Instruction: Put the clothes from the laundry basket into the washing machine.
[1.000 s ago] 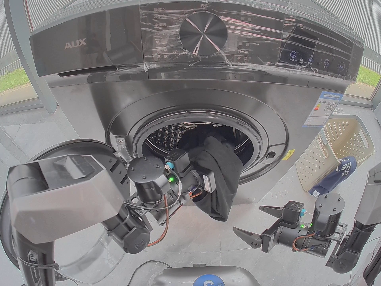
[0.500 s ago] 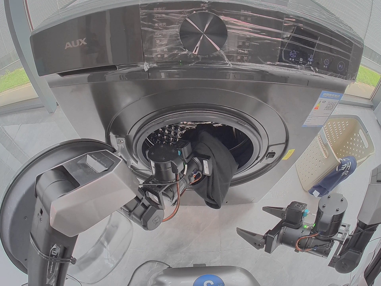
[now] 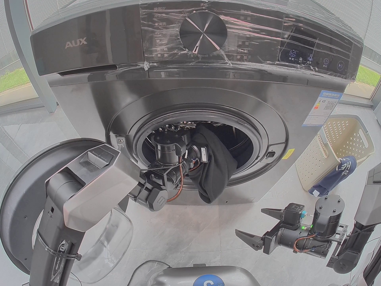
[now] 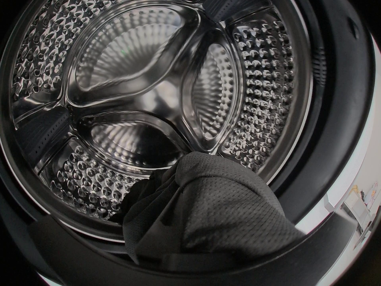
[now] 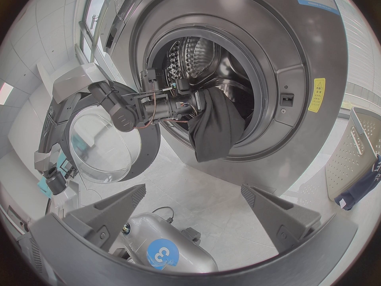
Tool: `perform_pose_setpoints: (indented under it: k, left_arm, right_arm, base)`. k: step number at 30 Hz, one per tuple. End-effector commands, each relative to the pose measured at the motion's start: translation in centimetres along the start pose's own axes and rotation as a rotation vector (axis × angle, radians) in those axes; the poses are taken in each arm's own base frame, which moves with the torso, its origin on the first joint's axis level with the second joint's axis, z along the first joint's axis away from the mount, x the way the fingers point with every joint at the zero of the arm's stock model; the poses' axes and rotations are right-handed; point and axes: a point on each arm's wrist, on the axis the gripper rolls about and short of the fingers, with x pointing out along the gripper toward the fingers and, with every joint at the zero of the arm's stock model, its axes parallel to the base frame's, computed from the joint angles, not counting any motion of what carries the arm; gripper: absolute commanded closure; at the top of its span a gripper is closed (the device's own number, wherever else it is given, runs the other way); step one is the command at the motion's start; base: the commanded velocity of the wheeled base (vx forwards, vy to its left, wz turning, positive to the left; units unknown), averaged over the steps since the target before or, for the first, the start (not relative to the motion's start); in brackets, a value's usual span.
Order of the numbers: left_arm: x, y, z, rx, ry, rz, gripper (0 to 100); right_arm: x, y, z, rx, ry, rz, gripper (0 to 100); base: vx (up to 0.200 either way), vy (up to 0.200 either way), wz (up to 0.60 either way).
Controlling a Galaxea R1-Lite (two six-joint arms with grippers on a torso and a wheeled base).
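Grey floor tiles (image 3: 206,231) lie nearest. Over them hangs the right gripper (image 3: 249,220), jaws spread and holding nothing. Farther in, the left gripper (image 3: 203,154) sits at the mouth of the washing machine (image 3: 99,100). Its jaws are buried in cloth, but judging by how the black garment (image 3: 214,171) hangs from them, they are clenched on it. Part of the garment lies inside the steel drum (image 4: 158,80), while a long fold droops outside over the door seal (image 3: 254,161). The risk I see is a release here: the weight hanging outside could drag the garment onto the floor, or leave it trapped in the seal. Beside the machine, the laundry basket (image 3: 349,140) has a blue garment (image 3: 337,175) spilling from it. Count: two garments, one basket, one machine, two grippers.
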Motion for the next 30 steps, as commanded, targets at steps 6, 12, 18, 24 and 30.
perform_pose_setpoints:
  k: [6,12,18,24,30]
  left_arm:
    - [1.8,0.3,0.3,-0.005,-0.033,0.015,100]
    - [3.4,0.2,0.2,-0.010,-0.081,0.019,100]
    - [4.4,0.9,1.5,-0.014,-0.127,0.064,100]
    - [4.4,1.1,1.3,-0.012,-0.112,0.070,100]
    - [3.9,0.7,0.2,-0.024,-0.067,0.070,0]
  right_arm:
    - [0.1,0.2,0.1,-0.003,-0.014,0.008,0]
    - [0.1,0.2,0.1,-0.002,-0.012,0.010,0]
    - [0.1,0.2,0.1,-0.002,-0.012,0.010,0]
    - [0.1,0.2,0.1,-0.002,-0.012,0.011,0]
    - [0.1,0.1,0.0,0.000,-0.009,0.008,0]
  base:
    - [0.000,0.000,0.00]
    - [0.000,0.000,0.00]
    - [0.000,0.000,0.00]
    - [0.000,0.000,0.00]
    - [0.000,0.000,0.00]
